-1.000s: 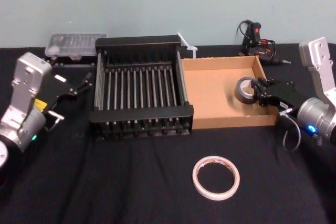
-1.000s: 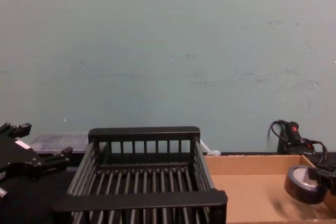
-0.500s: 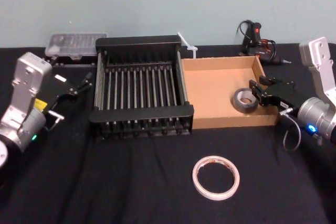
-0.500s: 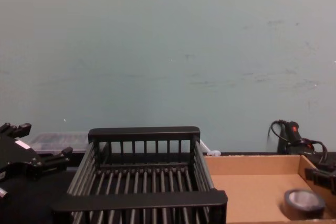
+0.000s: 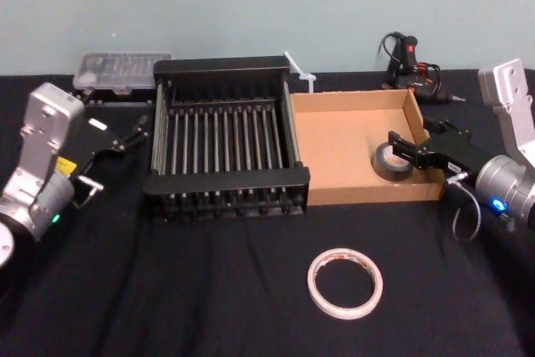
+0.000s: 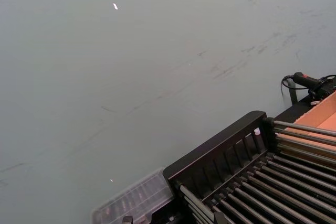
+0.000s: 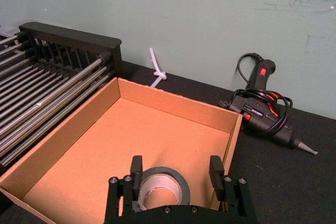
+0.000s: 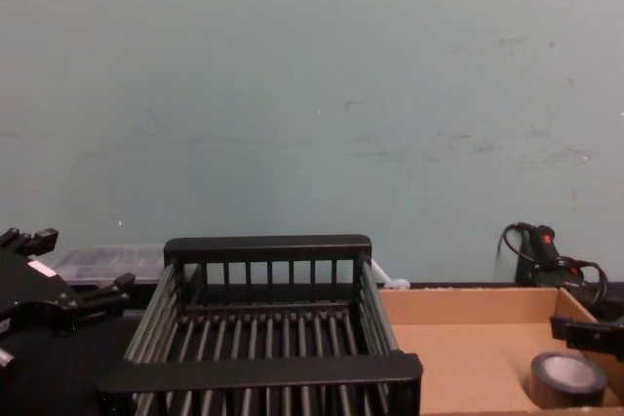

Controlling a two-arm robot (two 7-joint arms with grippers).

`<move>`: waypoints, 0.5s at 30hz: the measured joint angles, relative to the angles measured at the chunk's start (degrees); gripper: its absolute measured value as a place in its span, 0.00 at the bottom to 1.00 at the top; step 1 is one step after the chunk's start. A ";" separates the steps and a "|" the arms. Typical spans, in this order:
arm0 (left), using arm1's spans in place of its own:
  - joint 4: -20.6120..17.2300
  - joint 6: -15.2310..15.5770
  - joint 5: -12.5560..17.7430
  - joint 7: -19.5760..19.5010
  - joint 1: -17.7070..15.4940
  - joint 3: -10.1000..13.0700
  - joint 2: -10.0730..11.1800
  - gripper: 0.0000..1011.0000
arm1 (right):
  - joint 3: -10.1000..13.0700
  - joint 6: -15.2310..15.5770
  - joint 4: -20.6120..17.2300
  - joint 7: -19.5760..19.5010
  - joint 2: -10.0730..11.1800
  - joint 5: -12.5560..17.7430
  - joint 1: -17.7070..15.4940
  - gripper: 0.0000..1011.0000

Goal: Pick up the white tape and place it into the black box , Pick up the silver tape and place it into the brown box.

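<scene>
The silver tape lay in the brown box, centre right, your right gripper spread wide just above it, your left gripper spread, far left.

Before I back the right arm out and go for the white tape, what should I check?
1. Silver tape lying flat inside the brown box: ok.
2. Right pincer open, fingers either side of the roll: ok.
3. Fingers free of the roll for lifting out: cannot tell.
4. White tape flat on the table, in front of both boxes, nothing on it: ok.
5. Black box upright, top open: ok.
6. Left pincer parked left of the black box, open: ok.
</scene>
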 joint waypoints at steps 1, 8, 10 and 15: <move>0.00 0.00 0.00 0.00 0.00 0.00 0.00 0.99 | 0.00 0.00 0.00 0.00 0.00 0.00 0.00 0.79; 0.00 0.00 0.00 0.00 0.00 0.00 0.00 0.99 | 0.00 0.01 0.00 -0.02 0.00 0.00 0.00 0.97; 0.00 0.00 0.00 0.00 0.00 0.00 0.00 0.99 | 0.00 0.01 0.00 -0.02 0.00 0.00 0.00 0.99; 0.00 0.00 0.00 0.00 0.00 0.00 0.00 0.99 | 0.00 0.01 0.00 -0.03 0.00 0.00 0.00 0.99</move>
